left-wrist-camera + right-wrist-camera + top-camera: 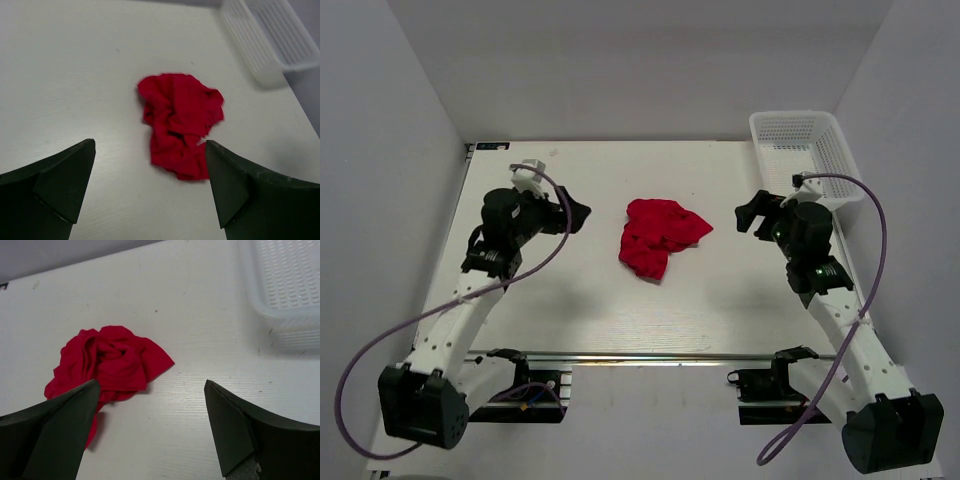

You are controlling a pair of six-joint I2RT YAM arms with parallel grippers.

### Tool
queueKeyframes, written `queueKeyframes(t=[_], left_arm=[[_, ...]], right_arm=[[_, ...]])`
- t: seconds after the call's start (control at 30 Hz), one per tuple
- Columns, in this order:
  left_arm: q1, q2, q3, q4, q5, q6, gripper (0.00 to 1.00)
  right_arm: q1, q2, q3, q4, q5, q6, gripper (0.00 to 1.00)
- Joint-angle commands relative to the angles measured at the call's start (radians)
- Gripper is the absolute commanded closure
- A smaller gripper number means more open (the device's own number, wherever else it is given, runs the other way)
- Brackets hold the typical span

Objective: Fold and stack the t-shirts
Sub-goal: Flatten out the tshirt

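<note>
At the near edge of the table (705, 312) the two arms stood on their bases. The left tool (149, 145) was held over the table with its fingers wide apart and nothing between them. The right tool (151, 383) was the same, fingers spread and empty. Between the two tools, the red t-shirt (658, 236) lay crumpled in a heap near the middle of the table, touching neither tool. At the far right corner stood a white mesh basket (841, 152), well apart from the t-shirt.
</note>
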Motion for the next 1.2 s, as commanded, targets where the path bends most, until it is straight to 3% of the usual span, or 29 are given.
queueKeyframes(t=[0.0, 0.1, 0.3, 0.53, 0.77, 0.87, 1.07, 1.1, 1.17], left_arm=[[-0.016, 0.128, -0.018, 0.092, 0.409, 0.023, 0.00], [-0.062, 0.316, -0.007, 0.177, 0.537, 0.005, 0.00], [-0.191, 0.441, 0.051, 0.078, 0.366, 0.066, 0.01], [-0.323, 0.620, 0.154, 0.022, 0.238, 0.039, 0.11], [-0.357, 0.694, 0.232, -0.019, 0.032, -0.059, 0.13], [-0.366, 0.714, 0.263, -0.039, 0.011, -0.070, 0.16], [-0.366, 0.783, 0.287, -0.022, 0.022, -0.095, 0.35], [-0.366, 0.792, 0.296, -0.044, 0.010, -0.095, 0.44], [-0.366, 0.812, 0.312, -0.064, 0.001, -0.095, 0.52]], right_arm=[[0.000, 0.056, 0.057, -0.033, -0.031, -0.022, 0.10], [0.001, 0.131, 0.079, -0.059, -0.094, -0.063, 0.10], [0.006, 0.370, 0.201, -0.087, -0.255, -0.097, 0.10], [0.007, 0.513, 0.188, 0.097, -0.332, -0.091, 0.10], [0.010, 0.635, 0.240, 0.151, -0.436, -0.151, 0.17], [0.015, 0.694, 0.260, 0.151, -0.439, -0.162, 0.19], [0.033, 0.842, 0.345, 0.157, -0.451, -0.208, 0.24], [0.043, 0.856, 0.357, 0.152, -0.459, -0.208, 0.24], [0.052, 0.908, 0.398, 0.145, -0.476, -0.214, 0.24]])
